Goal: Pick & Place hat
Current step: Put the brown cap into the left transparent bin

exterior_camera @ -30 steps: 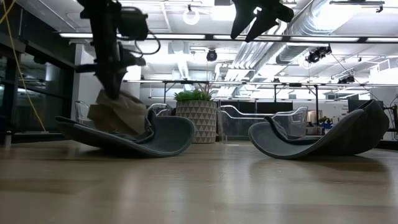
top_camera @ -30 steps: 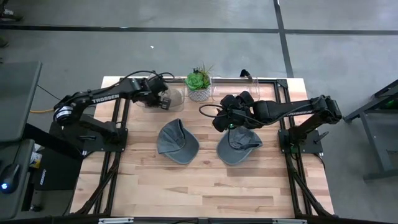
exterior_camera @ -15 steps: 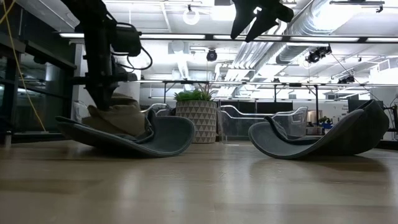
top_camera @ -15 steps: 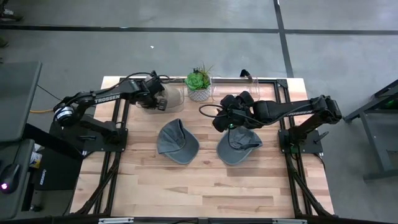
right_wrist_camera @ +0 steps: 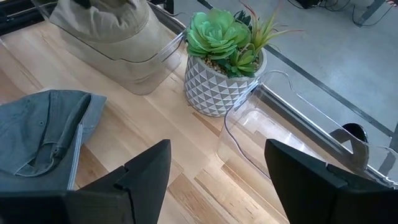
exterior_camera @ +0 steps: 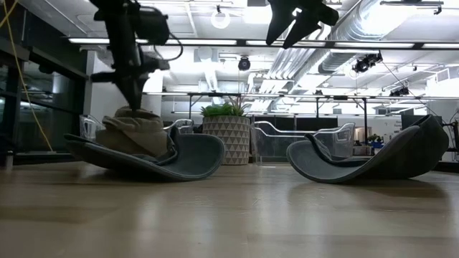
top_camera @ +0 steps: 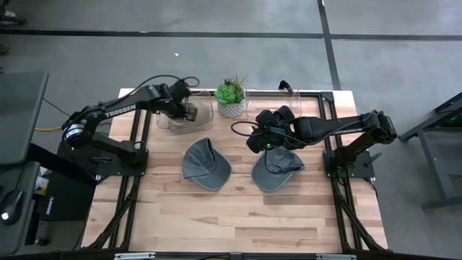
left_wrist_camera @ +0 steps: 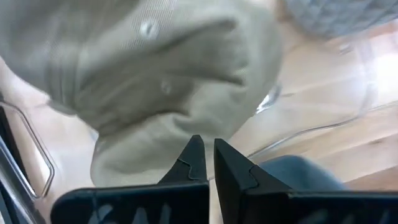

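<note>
A tan hat (exterior_camera: pixel 135 132) sits in a clear tray (top_camera: pixel 203 112) at the table's far left; the right wrist view also shows this hat (right_wrist_camera: pixel 106 28). My left gripper (left_wrist_camera: pixel 207 146) stands right above it, its fingers close together over the cloth. Two grey hats lie upside down on the wood, one in the middle (top_camera: pixel 206 163) and one to its right (top_camera: pixel 276 170). My right gripper (right_wrist_camera: pixel 217 186) hangs open above the right grey hat and touches nothing; in the high view this gripper (top_camera: pixel 260 139) is over that hat's far edge. My left gripper holds nothing between its two shut fingertips, just above the tan hat, coming from above and pointing down. The hat rests in the clear tray, with a small peak (exterior_camera: pixel 133 110) standing up under the fingers.
A potted succulent (top_camera: pixel 231 98) in a patterned white pot stands at the far edge between the arms. A second clear tray (right_wrist_camera: pixel 280 124) sits to its right. Bare wood stretches across the near half of the table (top_camera: pixel 231 217).
My left gripper pushed down on the tan hat, which lay tilted below it in the clear tray, and then rose a little. The hat now sits settled in the tray instead of tilted. My right arm has kept still.
</note>
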